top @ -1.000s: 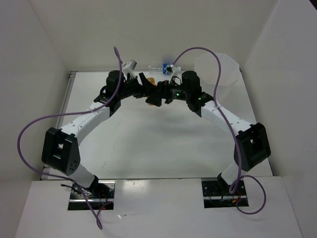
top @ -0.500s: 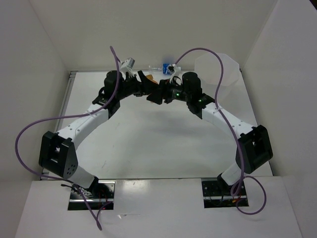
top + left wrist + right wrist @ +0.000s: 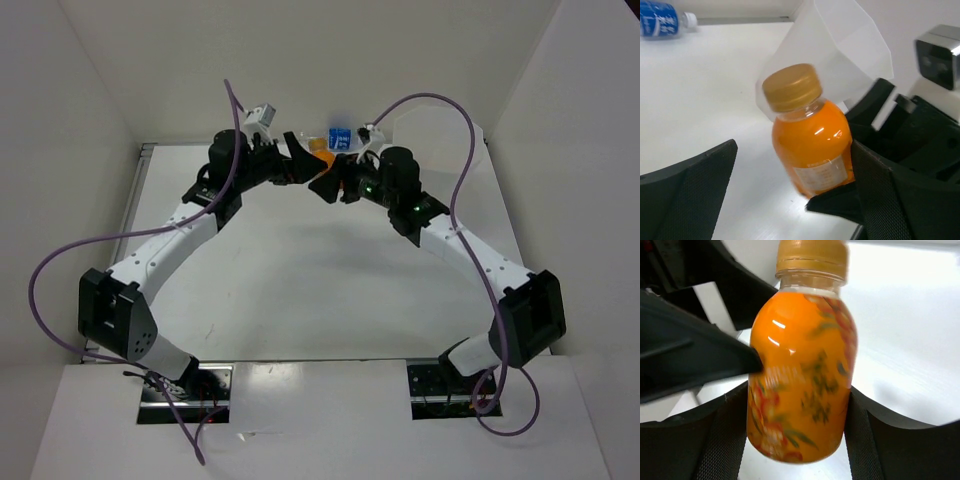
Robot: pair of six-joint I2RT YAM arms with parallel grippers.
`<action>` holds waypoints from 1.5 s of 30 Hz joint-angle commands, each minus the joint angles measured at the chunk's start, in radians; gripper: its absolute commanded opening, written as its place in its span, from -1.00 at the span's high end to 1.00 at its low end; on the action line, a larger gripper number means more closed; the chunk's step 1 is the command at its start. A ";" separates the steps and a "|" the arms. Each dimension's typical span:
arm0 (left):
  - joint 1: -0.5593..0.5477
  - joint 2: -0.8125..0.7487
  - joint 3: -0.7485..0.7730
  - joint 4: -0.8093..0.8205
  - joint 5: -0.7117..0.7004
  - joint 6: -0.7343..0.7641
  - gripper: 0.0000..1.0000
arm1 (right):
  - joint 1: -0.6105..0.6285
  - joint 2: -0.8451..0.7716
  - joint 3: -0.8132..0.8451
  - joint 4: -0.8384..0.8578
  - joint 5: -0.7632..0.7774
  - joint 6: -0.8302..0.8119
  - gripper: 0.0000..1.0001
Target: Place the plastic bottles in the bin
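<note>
the orange bottle [image 3: 802, 370] has a blurred label; the blue-label bottle [image 3: 661, 20] is cut by the left edge.

A white counter [image 3: 300, 290] sits inside a plain white enclosure. A white back wall [image 3: 330, 70] rises behind it. A left wall [image 3: 60, 150] and a right wall [image 3: 590, 170], both white, close in the sides. A white ledge [image 3: 320, 420] runs along the near edge. The light is soft and even, with faint grey shadows and a mild sheen on the counter.
</note>
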 commanded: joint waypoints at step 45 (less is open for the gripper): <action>0.209 1.429 1.746 -0.209 -0.158 0.111 -1.00 | -0.536 -0.098 0.175 -0.201 0.338 -0.011 -1.00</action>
